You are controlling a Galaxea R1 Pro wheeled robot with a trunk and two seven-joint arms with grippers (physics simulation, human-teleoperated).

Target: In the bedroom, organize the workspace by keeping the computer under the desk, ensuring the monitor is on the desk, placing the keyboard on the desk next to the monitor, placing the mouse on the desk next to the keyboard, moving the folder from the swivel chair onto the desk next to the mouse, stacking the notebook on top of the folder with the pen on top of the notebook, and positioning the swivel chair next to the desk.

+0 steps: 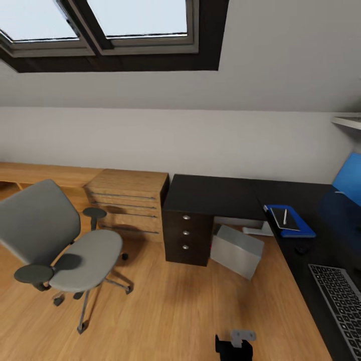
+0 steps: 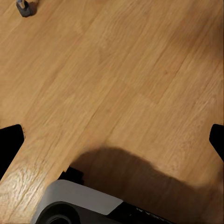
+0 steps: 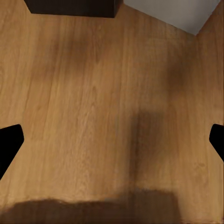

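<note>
The grey swivel chair (image 1: 65, 245) stands on the wood floor at the left, apart from the black desk (image 1: 210, 195). On the desk lies the blue folder (image 1: 304, 229), with the dark notebook (image 1: 281, 220) on it and the pen (image 1: 285, 216) on top. Nearer me are the small black mouse (image 1: 301, 248) and the keyboard (image 1: 341, 301). The light-grey computer (image 1: 236, 250) sits tilted on the floor beside the drawer unit (image 1: 186, 235), and its corner (image 3: 172, 11) shows in the right wrist view. The monitor is out of view. My left gripper (image 2: 112, 142) and right gripper (image 3: 112, 142) hang open over bare floor.
A light-wood drawer chest (image 1: 128, 203) stands between the chair and the desk. A blue upright panel (image 1: 349, 178) leans at the desk's far right, under a wall shelf (image 1: 348, 122). A castor (image 2: 25, 7) and part of my base (image 2: 79, 205) show in the left wrist view.
</note>
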